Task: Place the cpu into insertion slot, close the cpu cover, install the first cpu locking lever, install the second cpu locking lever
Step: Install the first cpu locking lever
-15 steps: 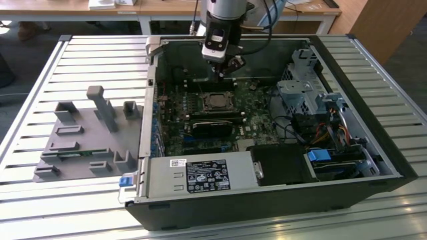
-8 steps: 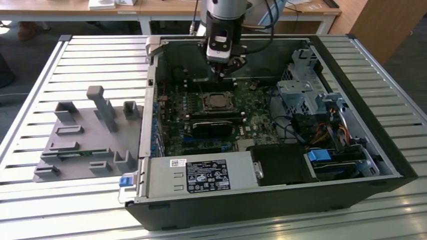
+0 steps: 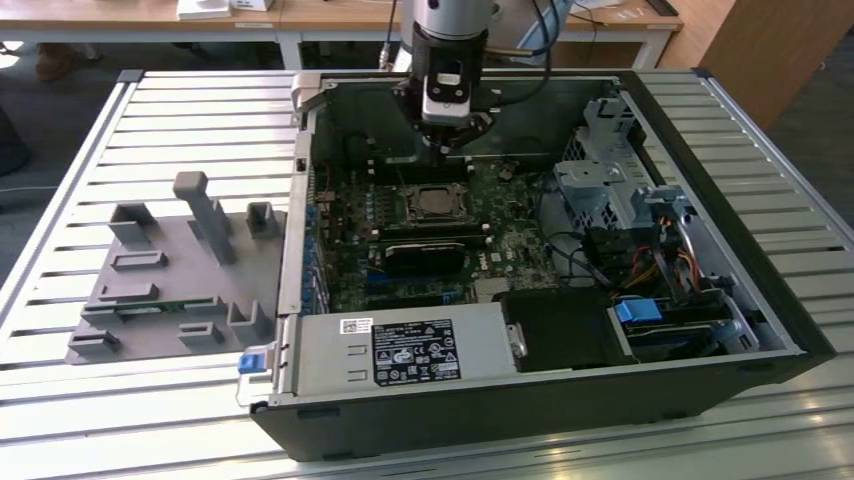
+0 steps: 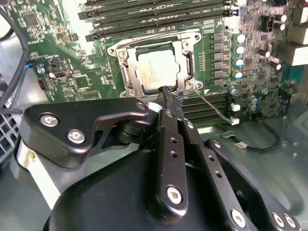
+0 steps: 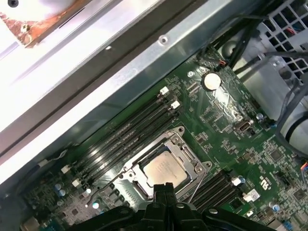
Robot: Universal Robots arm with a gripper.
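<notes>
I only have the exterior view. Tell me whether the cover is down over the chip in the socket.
Observer: Yes. In both wrist views the cover frame lies flat around the chip, whose silvery top shows through the cut-out.
Operator: Report the levers.
Observer: In the second wrist view a thin wire lever angles away from the cover's corner across the board; it looks unlatched.
Operator: Give me the gripper.
Observer: The gripper is shut, with its tips at the cover's edge. I cannot tell whether they touch it.
</notes>
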